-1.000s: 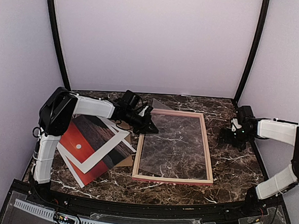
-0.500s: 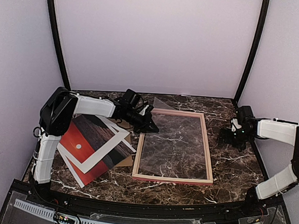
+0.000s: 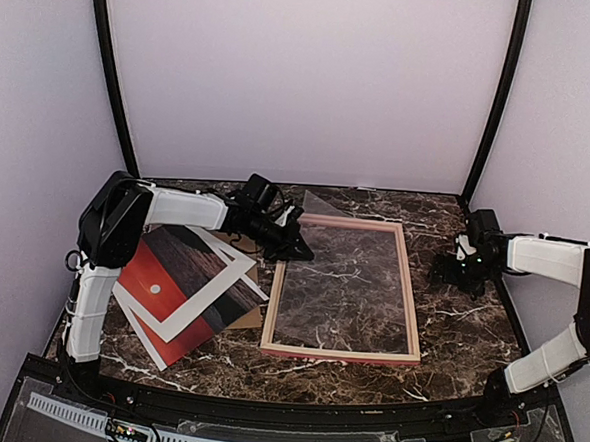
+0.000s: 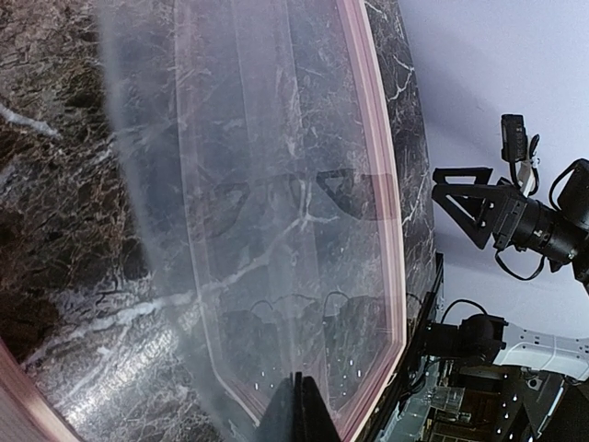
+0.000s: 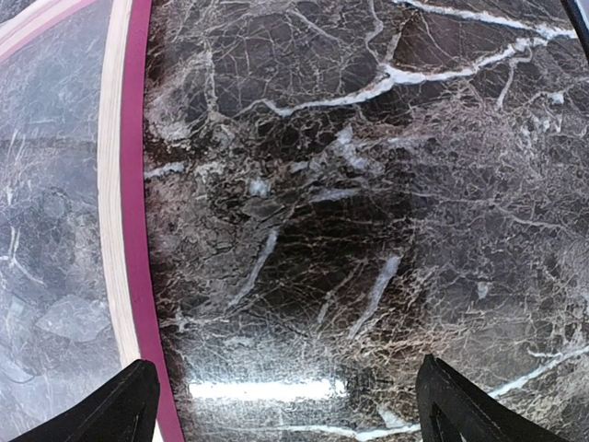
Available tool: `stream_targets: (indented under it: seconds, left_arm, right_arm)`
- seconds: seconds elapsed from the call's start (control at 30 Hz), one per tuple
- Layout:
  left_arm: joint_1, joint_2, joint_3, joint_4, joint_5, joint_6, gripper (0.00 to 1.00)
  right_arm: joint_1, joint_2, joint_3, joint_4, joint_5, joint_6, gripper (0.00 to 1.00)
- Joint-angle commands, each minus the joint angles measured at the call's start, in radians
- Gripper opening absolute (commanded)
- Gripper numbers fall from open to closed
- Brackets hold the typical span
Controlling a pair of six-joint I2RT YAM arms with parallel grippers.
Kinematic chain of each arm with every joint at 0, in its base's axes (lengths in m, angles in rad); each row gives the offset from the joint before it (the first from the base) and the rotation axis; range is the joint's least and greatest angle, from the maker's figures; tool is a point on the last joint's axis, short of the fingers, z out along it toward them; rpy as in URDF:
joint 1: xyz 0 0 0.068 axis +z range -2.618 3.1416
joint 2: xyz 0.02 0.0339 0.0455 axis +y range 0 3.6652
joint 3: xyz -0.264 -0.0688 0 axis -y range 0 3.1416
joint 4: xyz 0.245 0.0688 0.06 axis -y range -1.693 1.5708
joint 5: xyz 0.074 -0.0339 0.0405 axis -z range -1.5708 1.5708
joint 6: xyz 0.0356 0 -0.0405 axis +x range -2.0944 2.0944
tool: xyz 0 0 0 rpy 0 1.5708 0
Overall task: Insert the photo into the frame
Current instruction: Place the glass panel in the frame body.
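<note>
Left gripper [image 4: 296, 407] pinched the clear pane [image 4: 276, 184] at the frame's [image 3: 408, 288] far-left corner. Right gripper [image 5: 290, 405] sat wide open, empty, right of it.

Straight ahead of the left gripper [image 4: 296, 414], the tilted pane [image 4: 276, 184] it pinches fills the way. The frame [image 3: 409, 288] lies flat beneath it. Behind this gripper and to its side, the photo [image 3: 161, 283] covers the table [image 5: 368, 184]. The right gripper [image 5: 285, 396] hangs wide open over bare marble, with free room below and ahead. Only the frame's rail lies at its left.
</note>
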Motion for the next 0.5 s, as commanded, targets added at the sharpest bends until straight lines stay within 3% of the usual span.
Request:
stream_targets:
  seconds: [0.0, 0.47]
  left_arm:
    - [0.001, -0.005, 0.027, -0.025, 0.000, 0.022, 0.00]
    - [0.004, -0.006, 0.030, -0.036, -0.013, 0.035, 0.00]
  right_arm:
    - [-0.001, 0.005, -0.015, 0.029, -0.007, -0.007, 0.99]
    - [0.000, 0.013, -0.015, 0.032, -0.008, -0.006, 0.99]
